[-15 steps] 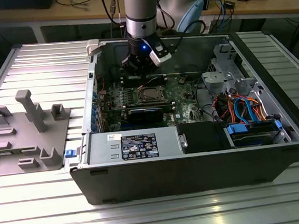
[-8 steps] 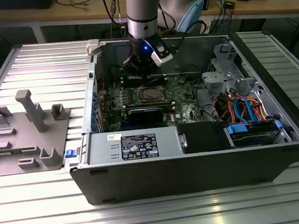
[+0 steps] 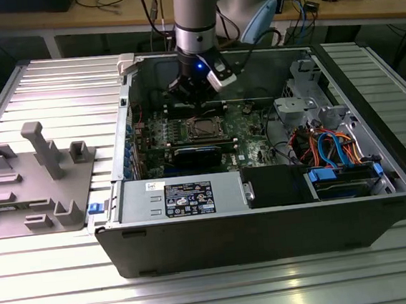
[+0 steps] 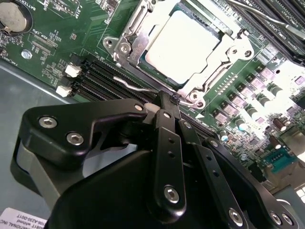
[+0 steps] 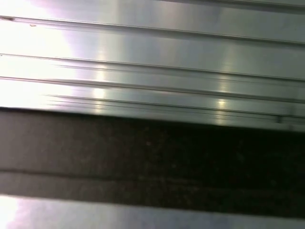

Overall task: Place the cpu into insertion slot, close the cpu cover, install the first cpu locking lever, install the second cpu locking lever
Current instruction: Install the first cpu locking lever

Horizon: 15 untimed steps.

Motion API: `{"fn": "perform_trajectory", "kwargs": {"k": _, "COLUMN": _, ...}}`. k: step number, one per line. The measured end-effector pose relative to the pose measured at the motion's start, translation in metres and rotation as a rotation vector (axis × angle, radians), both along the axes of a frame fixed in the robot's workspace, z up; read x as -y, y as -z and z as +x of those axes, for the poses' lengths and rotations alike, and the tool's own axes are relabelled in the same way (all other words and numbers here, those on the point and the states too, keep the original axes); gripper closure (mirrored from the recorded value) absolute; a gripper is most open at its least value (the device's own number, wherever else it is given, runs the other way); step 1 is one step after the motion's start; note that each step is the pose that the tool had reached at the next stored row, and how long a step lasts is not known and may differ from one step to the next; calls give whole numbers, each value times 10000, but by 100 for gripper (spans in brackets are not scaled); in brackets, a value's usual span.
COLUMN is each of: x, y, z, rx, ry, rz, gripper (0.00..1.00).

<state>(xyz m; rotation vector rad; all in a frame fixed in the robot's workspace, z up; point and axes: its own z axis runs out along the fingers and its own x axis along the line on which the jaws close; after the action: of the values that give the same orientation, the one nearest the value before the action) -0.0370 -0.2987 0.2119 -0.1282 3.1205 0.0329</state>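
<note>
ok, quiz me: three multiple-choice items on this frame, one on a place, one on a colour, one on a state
1. Where is the cpu?
A. on the grey fixture outside the case
B. held in the jaws
C. seated on the motherboard

2. What colour is the motherboard?
A. green
B. red
C. blue

3. How does the cpu cover stand?
A. raised upright on its hinge
B. lying flat over the cpu
C. taken off and laid on the table

Key: 1 C, the second wrist view shows its silver top framed on the board. 2 A, the board is green in the exterior and second wrist views. 3 B, the silvery frame lies level around the chip's top.
</note>
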Motion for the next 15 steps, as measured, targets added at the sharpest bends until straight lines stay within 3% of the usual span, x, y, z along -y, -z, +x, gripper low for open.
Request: {"fn": "perform_trajectory", "kwargs": {"k": 15, "x": 0, "y": 40, "z": 83, "rx": 1, "ry": 0, "rz": 1, "gripper": 89}}
